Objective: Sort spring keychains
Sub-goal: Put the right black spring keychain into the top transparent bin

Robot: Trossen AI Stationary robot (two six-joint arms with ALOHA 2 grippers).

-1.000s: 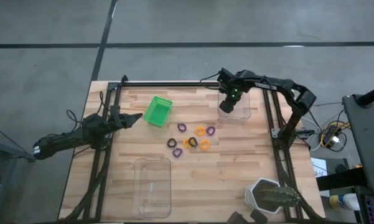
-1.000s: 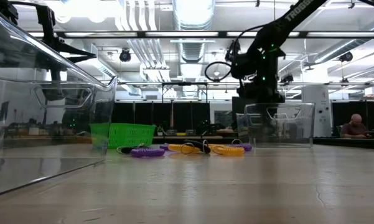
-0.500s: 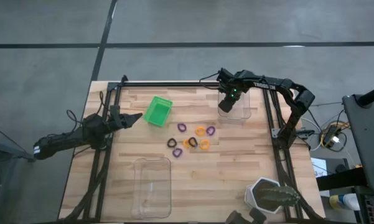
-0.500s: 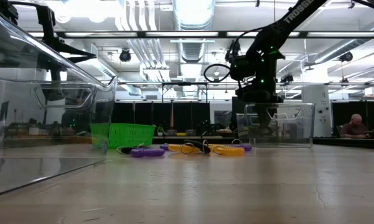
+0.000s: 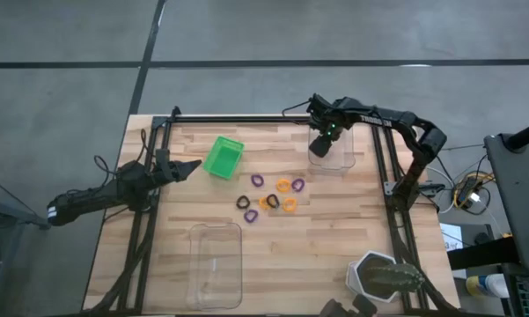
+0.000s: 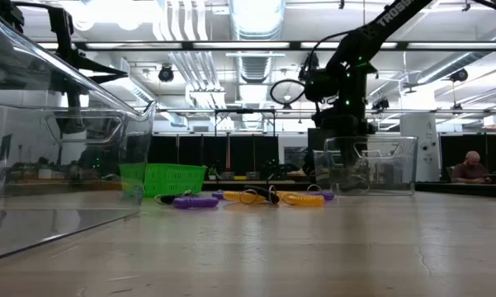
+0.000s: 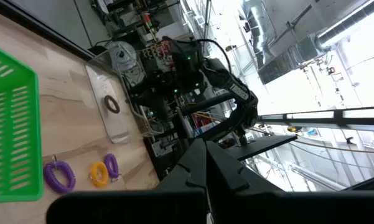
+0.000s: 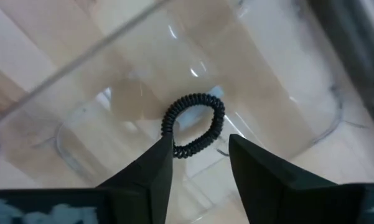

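While one black ring lies in a tray, the rest sit loose mid-table.

Black ring: a black coil [image 8: 193,124] lies flat on the floor of the clear tray [image 5: 339,148] at the upper right of the high view; the left wrist view shows it too, as a dark ring [image 7: 112,104] inside that tray.

Loose rings: a cluster [image 5: 273,193] of purple, orange and black coils lies at the centre of the high view, below and right of the green bin; in the low view they form a low row [image 6: 248,197] at mid-frame.

Right gripper: the right gripper [image 5: 319,146] hangs over the upper-right tray; its fingers [image 8: 150,171] are spread, with the black coil lying free on the tray floor beyond the gap.

Left gripper: the left gripper [image 5: 192,165] waits at the left edge of the table, just left of the green bin; its fingers look pressed together.

Table: pale wood planks [image 5: 326,229] inside a dark frame.

Around: a green bin [image 5: 222,156] at upper left of centre; a second clear tray [image 5: 215,264] at lower centre-left, whose wall [image 6: 58,157] fills the left of the low view; a plant [image 5: 385,277] in a white pot at lower right.

Room: grey floor; ceiling ducts and lights in the low view, with a person [image 6: 471,168] seated at far right.
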